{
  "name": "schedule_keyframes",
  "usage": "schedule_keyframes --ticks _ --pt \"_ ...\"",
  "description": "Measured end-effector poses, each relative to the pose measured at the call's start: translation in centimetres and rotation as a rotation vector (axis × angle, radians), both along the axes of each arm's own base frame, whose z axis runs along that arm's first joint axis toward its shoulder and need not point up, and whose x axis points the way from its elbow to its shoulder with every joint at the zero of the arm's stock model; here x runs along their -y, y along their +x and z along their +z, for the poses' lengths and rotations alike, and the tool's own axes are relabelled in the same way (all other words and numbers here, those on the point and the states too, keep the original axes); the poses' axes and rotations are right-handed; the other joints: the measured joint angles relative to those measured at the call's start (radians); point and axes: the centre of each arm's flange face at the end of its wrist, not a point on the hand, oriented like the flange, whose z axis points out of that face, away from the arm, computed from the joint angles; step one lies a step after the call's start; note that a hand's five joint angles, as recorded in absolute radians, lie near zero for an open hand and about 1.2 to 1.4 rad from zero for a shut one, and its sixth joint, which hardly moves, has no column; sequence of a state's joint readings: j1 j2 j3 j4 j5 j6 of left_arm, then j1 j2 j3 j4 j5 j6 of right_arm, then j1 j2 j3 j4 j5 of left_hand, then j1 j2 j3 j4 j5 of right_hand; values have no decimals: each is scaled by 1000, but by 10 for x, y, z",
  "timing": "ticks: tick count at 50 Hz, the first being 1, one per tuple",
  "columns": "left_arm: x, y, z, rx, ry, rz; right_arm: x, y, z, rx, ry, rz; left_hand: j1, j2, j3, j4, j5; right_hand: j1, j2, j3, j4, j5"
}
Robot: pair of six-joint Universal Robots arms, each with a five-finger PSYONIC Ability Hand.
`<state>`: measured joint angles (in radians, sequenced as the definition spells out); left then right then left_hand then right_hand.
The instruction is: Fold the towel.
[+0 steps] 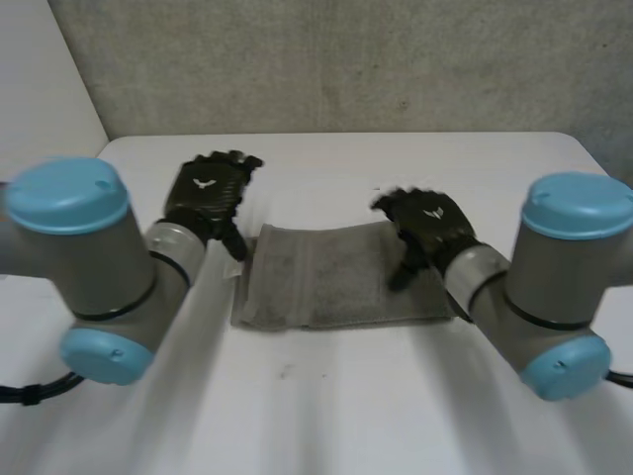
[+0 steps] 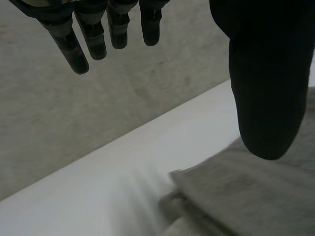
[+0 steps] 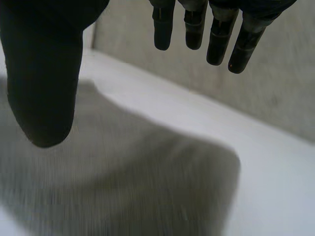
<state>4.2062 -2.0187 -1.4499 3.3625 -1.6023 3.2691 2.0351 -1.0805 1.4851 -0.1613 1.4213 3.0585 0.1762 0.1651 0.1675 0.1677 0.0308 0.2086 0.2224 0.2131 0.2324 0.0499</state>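
Note:
A grey towel (image 1: 336,277) lies folded flat on the white table (image 1: 326,396), between the two arms. My left hand (image 1: 206,193) hovers just beyond the towel's left edge, fingers straight and holding nothing. In the left wrist view its fingers (image 2: 74,49) and thumb (image 2: 266,98) stand spread above a layered corner of the towel (image 2: 236,191). My right hand (image 1: 427,223) is above the towel's right end, open, thumb pointing down near the cloth. In the right wrist view its fingers (image 3: 216,39) are straight and apart from the thumb (image 3: 44,83), with the towel (image 3: 123,182) below them.
A grey wall (image 1: 336,59) rises behind the table's far edge. Bare white table surface runs in front of the towel and to both sides.

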Motion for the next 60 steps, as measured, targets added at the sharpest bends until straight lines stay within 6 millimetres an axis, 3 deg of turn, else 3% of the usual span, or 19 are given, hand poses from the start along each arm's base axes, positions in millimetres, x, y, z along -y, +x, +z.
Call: schedule_keyframes --ticks 3,4,7,13,17,23,29,32,35,37,38,40,42,46,48,50,51,52,60 --pt "-1 -6 -5 -1 11 -13 1 -4 -3 -7 12 -10 0 0 0 0 0 0 0 0 0 0" --pt "-2 -13 -18 9 35 -29 3 -19 -18 -39 61 -47 0 0 0 0 0 0 0 0 0 0" --pt "-2 -18 -36 32 70 -37 4 -35 -35 -82 101 -81 0 1 0 0 0 0 0 0 0 0" --pt "-6 -16 -66 82 144 -36 10 -53 -60 -177 104 -102 0 0 0 0 0 452 566 570 550 535" --pt "-12 -11 -76 104 178 -33 17 -54 -60 -221 23 -94 0 0 0 0 0 645 918 938 924 872" --pt "-22 -3 -74 114 195 -27 28 -47 -41 -248 -140 -79 0 0 0 0 0 660 945 968 957 906" --pt "-30 5 -61 103 181 -12 23 -11 -15 -273 -308 6 0 0 0 0 0 671 945 968 957 919" --pt "-30 16 -47 91 157 37 1 33 -3 -272 -410 122 0 0 0 0 0 675 945 969 958 923" --pt "-27 29 -37 84 140 95 -22 62 -2 -260 -453 214 0 0 0 -1 0 675 945 969 959 925" --pt "-26 31 -36 83 138 108 -30 70 -3 -257 -458 244 0 0 0 -1 0 675 945 969 959 926" --pt "-23 43 -30 78 128 160 -54 91 -13 -247 -462 338 0 0 0 -1 0 675 945 969 960 927" --pt "-22 47 -29 77 126 176 -61 97 -17 -245 -458 369 0 0 0 -1 0 675 945 969 960 927" --pt "-19 56 -26 76 125 212 -87 111 -36 -246 -430 475 0 0 0 -1 0 690 945 969 960 927" --pt "-17 63 -27 77 129 236 -106 117 -53 -249 -399 555 0 0 0 -1 0 690 945 969 960 927" --pt "-16 66 -27 77 132 243 -116 120 -62 -244 -374 606 0 0 0 -1 0 673 813 827 810 816" --pt "-16 65 -26 74 128 241 -112 119 -50 -215 -378 579 0 0 0 -1 0 147 285 279 258 296" --pt "-16 65 -26 74 128 241 -112 119 -50 -215 -378 579 0 0 0 -1 0 147 285 279 258 296" --pt "-15 63 -24 68 121 236 -104 116 -36 -185 -376 533 0 0 0 -1 1 28 79 89 68 101" --pt "-12 35 0 -51 73 149 -53 79 29 76 -226 243 0 0 0 -1 0 0 -1 -1 -1 3"
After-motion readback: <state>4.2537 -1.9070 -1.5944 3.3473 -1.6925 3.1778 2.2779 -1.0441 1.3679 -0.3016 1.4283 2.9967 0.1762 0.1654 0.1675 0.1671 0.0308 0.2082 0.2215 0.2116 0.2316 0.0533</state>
